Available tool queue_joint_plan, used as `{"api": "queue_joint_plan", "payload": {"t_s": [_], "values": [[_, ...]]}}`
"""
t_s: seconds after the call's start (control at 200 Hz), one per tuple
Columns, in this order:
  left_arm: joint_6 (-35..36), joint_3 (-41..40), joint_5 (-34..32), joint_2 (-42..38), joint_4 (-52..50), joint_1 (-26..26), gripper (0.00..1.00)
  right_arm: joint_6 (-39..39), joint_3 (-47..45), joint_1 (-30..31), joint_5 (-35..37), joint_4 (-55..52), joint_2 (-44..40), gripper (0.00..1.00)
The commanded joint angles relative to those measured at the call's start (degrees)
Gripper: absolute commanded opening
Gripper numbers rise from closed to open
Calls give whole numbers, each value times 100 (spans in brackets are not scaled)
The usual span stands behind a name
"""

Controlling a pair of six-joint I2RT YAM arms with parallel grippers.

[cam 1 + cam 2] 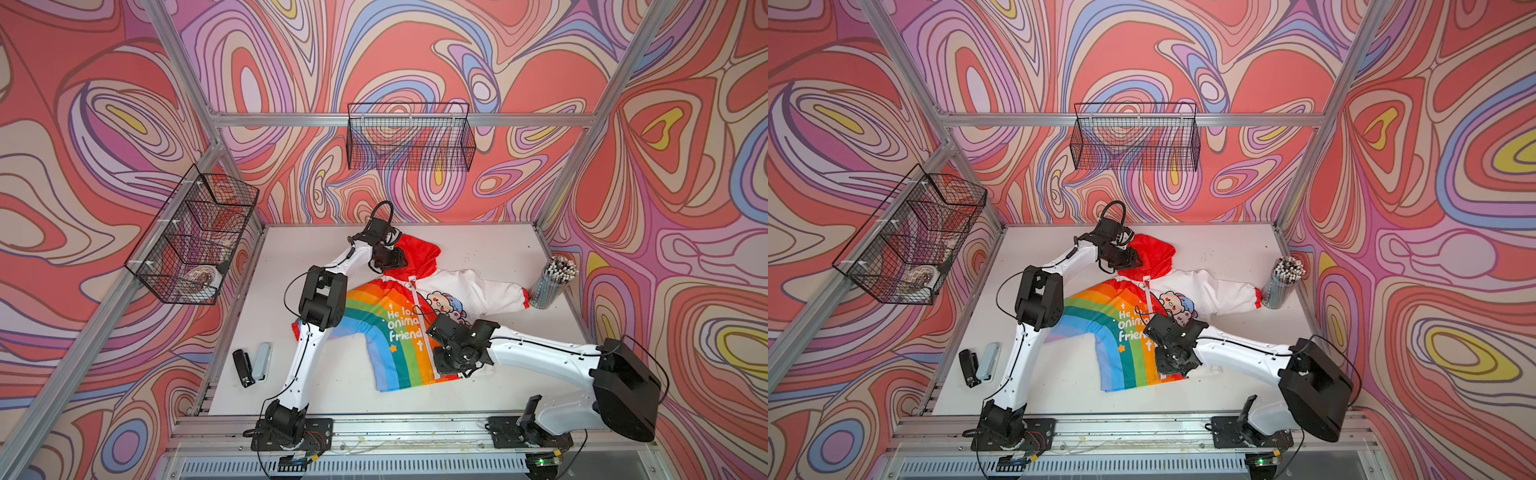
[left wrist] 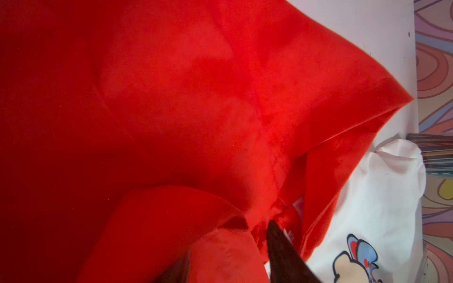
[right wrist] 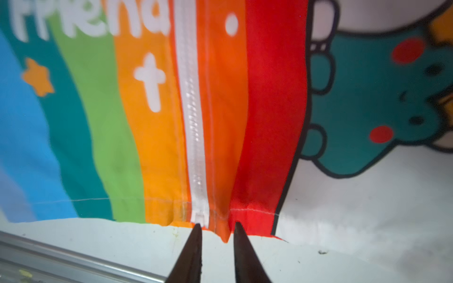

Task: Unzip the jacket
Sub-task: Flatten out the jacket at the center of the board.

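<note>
The jacket (image 1: 399,328) lies flat mid-tabletop (image 1: 478,249), hood (image 1: 417,253) toward the top of the frame and hem toward the bottom, one sleeve (image 1: 486,291) stretched right, its cuff just beside a cup of pencils (image 1: 552,284) over by the right edge. The left jaws sit at the hood's left side, the right jaws at the hem where the zipper (image 3: 193,110) ends. Two small oblong items (image 1: 244,368) lie side by side at the tabletop's lower left; a wire basket (image 1: 195,237) hangs on the left wall, a second basket (image 1: 409,137) on the back wall above the hood.
</note>
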Motion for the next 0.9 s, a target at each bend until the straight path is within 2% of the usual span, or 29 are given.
{"api": "queue_joint_plan", "payload": {"t_s": [0.0,0.125,0.225,0.34,0.431,0.541,0.681,0.791,0.896], "values": [[-101,198,169,-535,-192,15,70,-196,370,-58,763,172,-244,28],[-138,328,111,-947,-254,14,85,-567,534,-586,700,633,-153,29],[-129,148,31,-1306,-234,18,90,-819,618,-1237,255,1141,115,28],[-96,-506,-72,-1818,-62,19,90,-1032,964,-1778,-14,1374,574,26],[-108,-1327,-276,-2382,223,35,80,-1189,1255,-2050,-244,1514,952,24],[-205,-2595,-499,-3162,691,35,55,-1349,1641,-2388,-575,1588,1489,18],[-352,-4014,-724,-3801,1016,36,34,-1525,2153,-2784,-1183,1618,2258,11],[-485,-4843,-1244,-4103,1135,42,26,-1722,2637,-2885,-985,1376,2953,8],[-700,-5257,-1719,-4209,1074,96,18,-1804,2924,-2986,-735,1269,3310,6]]}}
